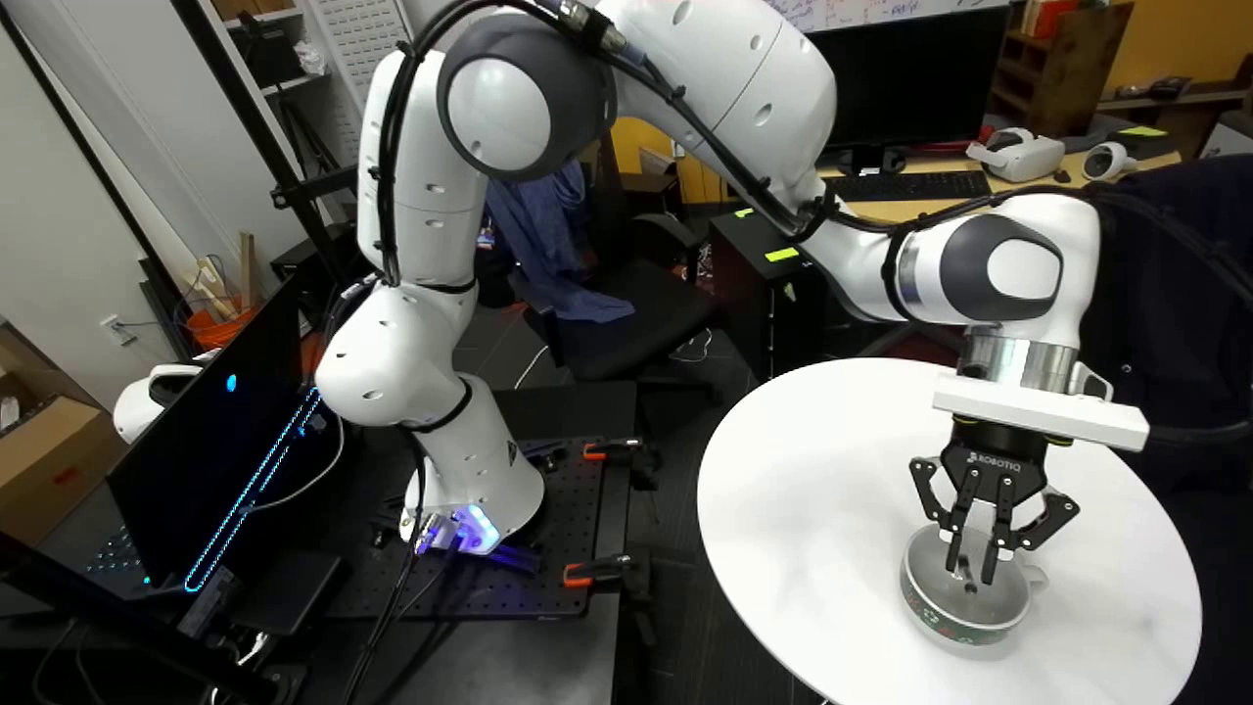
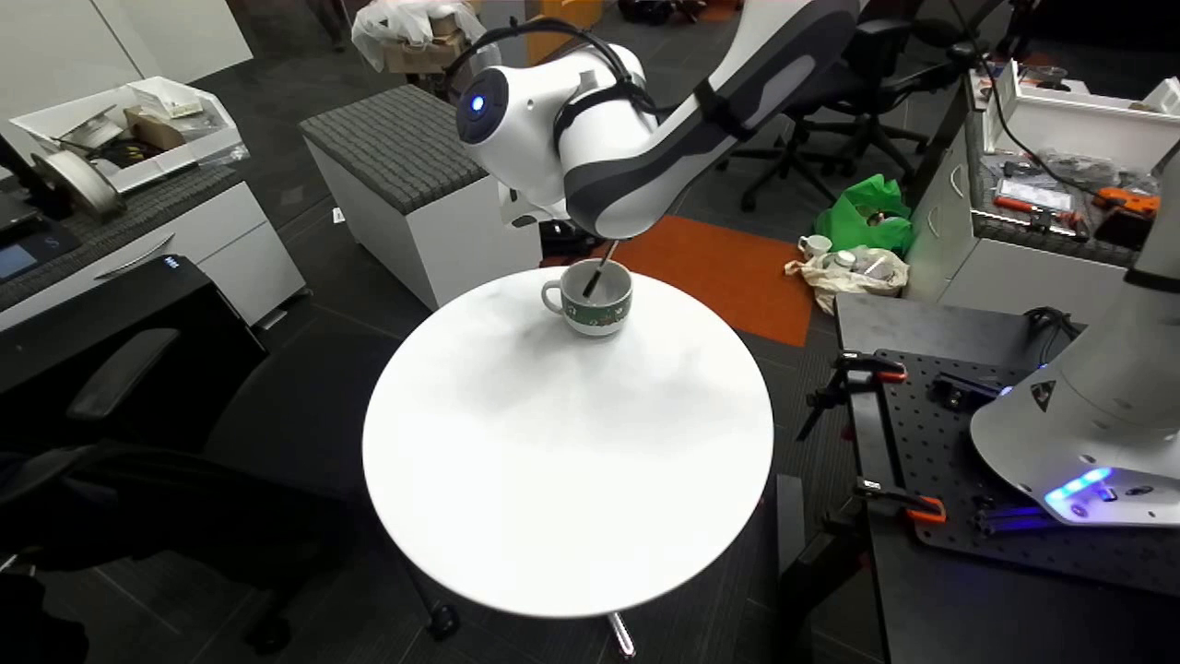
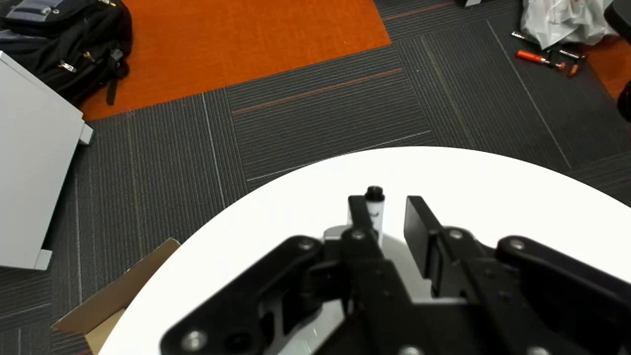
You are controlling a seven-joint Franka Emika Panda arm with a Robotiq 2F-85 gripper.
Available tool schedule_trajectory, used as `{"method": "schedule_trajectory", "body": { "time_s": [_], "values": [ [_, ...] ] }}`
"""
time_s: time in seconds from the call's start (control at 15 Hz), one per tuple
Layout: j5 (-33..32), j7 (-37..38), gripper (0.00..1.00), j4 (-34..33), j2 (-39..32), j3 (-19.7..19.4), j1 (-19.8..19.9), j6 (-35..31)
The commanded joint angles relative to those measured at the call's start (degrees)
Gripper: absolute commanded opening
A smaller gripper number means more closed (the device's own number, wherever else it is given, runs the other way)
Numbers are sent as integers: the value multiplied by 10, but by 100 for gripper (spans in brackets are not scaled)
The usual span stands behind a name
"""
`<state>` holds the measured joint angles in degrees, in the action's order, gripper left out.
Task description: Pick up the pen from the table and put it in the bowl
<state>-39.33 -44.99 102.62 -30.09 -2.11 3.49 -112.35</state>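
The bowl (image 1: 957, 628) is a white, mug-like bowl with a handle, a green patterned band and a greyish inside. It stands upright on the round white table (image 1: 803, 490); it also shows in an exterior view (image 2: 595, 319). The pen (image 2: 600, 273) leans inside the bowl, dark end down. In the wrist view the pen (image 3: 375, 214) has a white body and black end, partly hidden by the left finger. My gripper (image 1: 970, 570) points down with its fingertips at the bowl's opening. In the wrist view the gripper (image 3: 385, 201) has a gap between its fingers, with nothing clamped.
A black robot mount table with clamps (image 1: 607, 573) stands beside the round table. A chair (image 2: 304, 406) and a grey-topped cabinet (image 2: 396, 138) stand near the table's edge. A cardboard flap (image 3: 118, 291) shows beside the table.
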Motion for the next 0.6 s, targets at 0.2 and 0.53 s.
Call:
{"method": "schedule_trajectory", "body": {
  "time_s": [0.2,0.53],
  "values": [
    [1,-16,83,-31,-17,5,3,11],
    [-1,-12,100,-34,-10,4,1,12]
  ]
}}
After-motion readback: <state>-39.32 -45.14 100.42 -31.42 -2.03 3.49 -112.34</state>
